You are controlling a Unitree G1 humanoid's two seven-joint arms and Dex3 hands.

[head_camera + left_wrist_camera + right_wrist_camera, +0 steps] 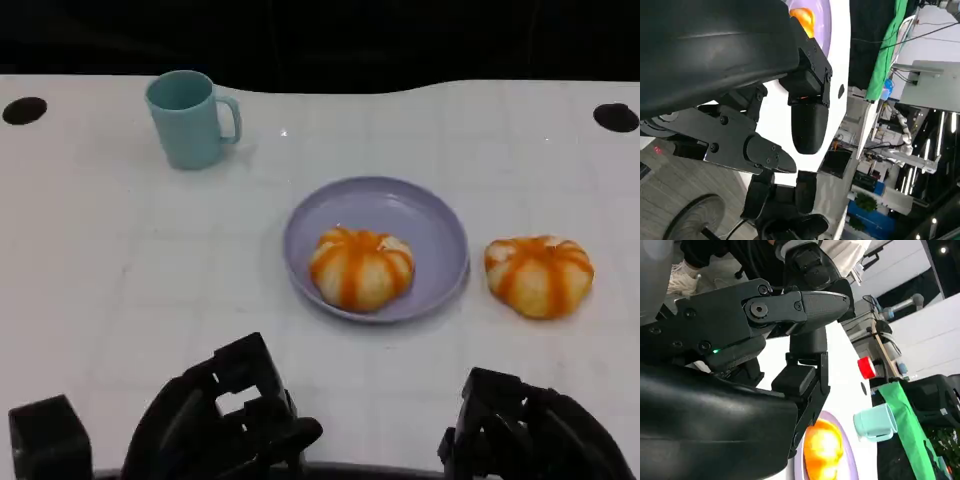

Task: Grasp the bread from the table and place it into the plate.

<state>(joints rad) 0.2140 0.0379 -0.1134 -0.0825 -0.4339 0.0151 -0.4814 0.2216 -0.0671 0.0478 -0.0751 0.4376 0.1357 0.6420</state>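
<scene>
Bread sits in 2 places: 1 orange-striped bun (361,267) lies inside the lavender plate (440,225), another bun (539,275) rests on the white table (120,260) just right of it. Teal mug (190,118) stands far left. Left hand (225,420) and right hand (520,430) hold nothing, fingers nearly closed.

- One bread bun (361,267) lies in the plate (430,222), mid-table.
- Second bread bun (539,275) sits on the table (120,270), just right of the plate.
- Mug (191,118) stands far left.

Smooth matt lilac plate (440,222), glazed-looking bread (539,275), matt teal mug (189,118), possibly plastic, white tabletop (120,260)
</scene>
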